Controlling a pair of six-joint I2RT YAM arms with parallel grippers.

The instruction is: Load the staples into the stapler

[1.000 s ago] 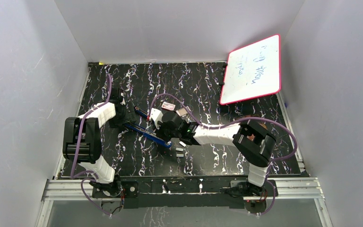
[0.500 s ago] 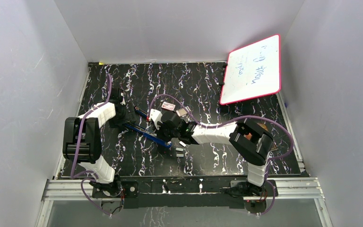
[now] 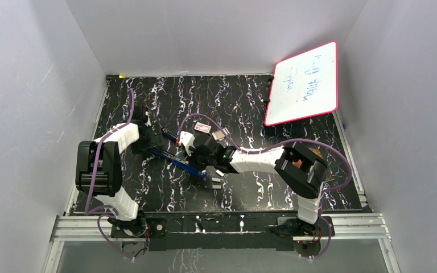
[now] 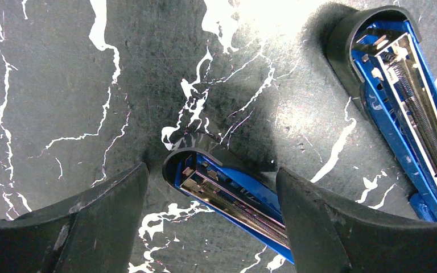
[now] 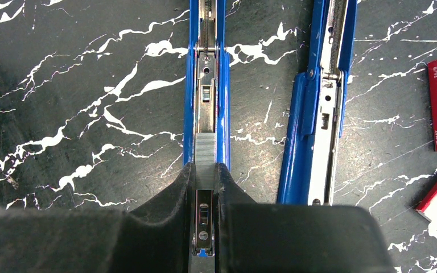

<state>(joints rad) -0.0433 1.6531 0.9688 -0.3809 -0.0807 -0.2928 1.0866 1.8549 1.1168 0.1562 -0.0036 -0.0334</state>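
While the left pincer (image 4: 210, 170) stands spread astride the stapler (image 4: 234, 197), the right pincer (image 5: 205, 166) pinches the staples (image 5: 205, 148).

White tubular arm links (image 3: 256, 161); black boxy joint housings (image 3: 97, 168); purple cable (image 3: 132, 107) at 10 o'clock; scuffed matte black wedge fingers (image 4: 341, 227).

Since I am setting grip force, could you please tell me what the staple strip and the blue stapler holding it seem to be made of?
The staple strip looks like bare metal: matte grey with fine ribbing. The stapler has a glossy blue shell, either painted metal or plastic, I cannot tell which. Its inner rail is reflective, silvery metal.
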